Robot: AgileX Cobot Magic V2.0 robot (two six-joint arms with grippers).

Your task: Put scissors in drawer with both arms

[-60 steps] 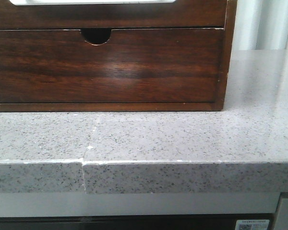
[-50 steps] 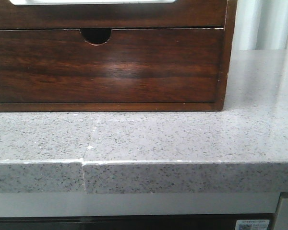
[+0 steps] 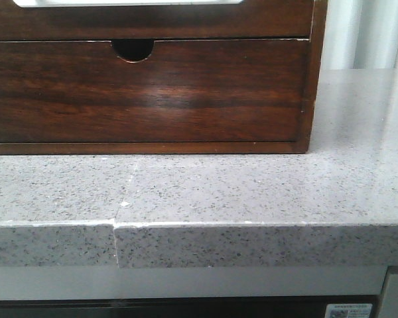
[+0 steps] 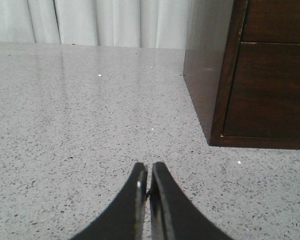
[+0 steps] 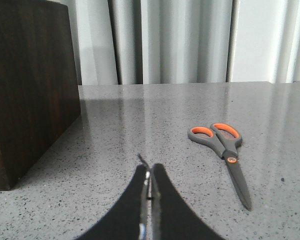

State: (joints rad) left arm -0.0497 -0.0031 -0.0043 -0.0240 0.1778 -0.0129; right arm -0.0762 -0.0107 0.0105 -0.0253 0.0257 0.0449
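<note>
The scissors (image 5: 229,155), grey with orange-lined handles, lie flat on the grey speckled counter in the right wrist view, ahead of and beside my right gripper (image 5: 150,172), which is shut and empty. They do not show in the front view. The drawer (image 3: 152,23), glossy reddish-brown with a broad cutout along its top edge, is closed at the top of the front view. My left gripper (image 4: 149,172) is shut and empty over the counter, beside the chest's corner (image 4: 225,100). Neither gripper shows in the front view.
Below the drawer is a second closed drawer front with a small half-round notch (image 3: 132,50). The wooden chest's side wall (image 5: 30,85) stands close to my right gripper. The counter's front edge (image 3: 252,225) has a seam. Pale curtains (image 5: 190,40) hang behind.
</note>
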